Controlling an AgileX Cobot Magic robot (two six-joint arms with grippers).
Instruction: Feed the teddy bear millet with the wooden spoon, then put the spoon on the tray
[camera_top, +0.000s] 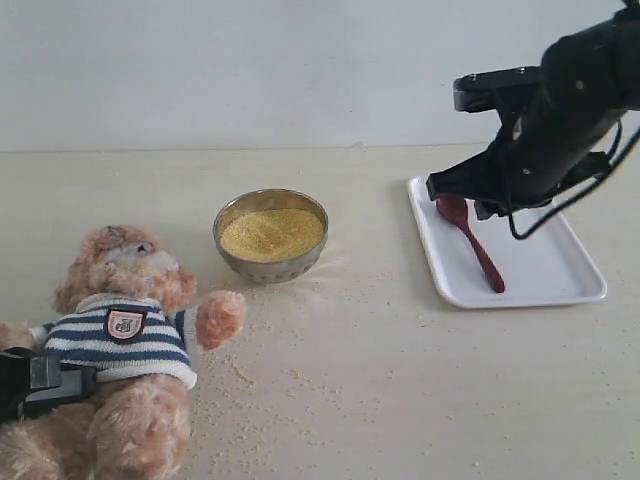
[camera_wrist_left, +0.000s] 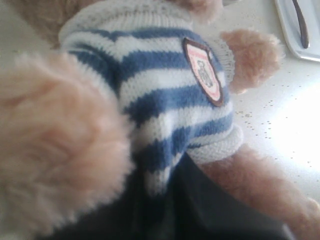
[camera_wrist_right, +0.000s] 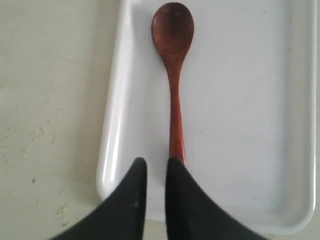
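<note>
The teddy bear (camera_top: 125, 340) lies on its back at the front left, with yellow grains on its muzzle. My left gripper (camera_top: 88, 380) is shut on the bear's striped shirt (camera_wrist_left: 165, 90) at its hem, and its dark fingers (camera_wrist_left: 220, 200) press into the fabric. The millet (camera_top: 272, 233) fills a metal bowl (camera_top: 270, 266) at mid-table. The wooden spoon (camera_top: 472, 242) lies flat on the white tray (camera_top: 560, 270) at the right. My right gripper (camera_top: 495, 207) hovers above the tray, its fingers slightly apart and empty. The spoon's handle (camera_wrist_right: 175, 125) runs under one fingertip (camera_wrist_right: 175, 172) in the right wrist view.
Loose millet grains (camera_top: 300, 380) are scattered over the table between the bowl and the bear. The tray (camera_wrist_right: 240, 100) holds only the spoon (camera_wrist_right: 173, 30). A pale wall runs behind the table.
</note>
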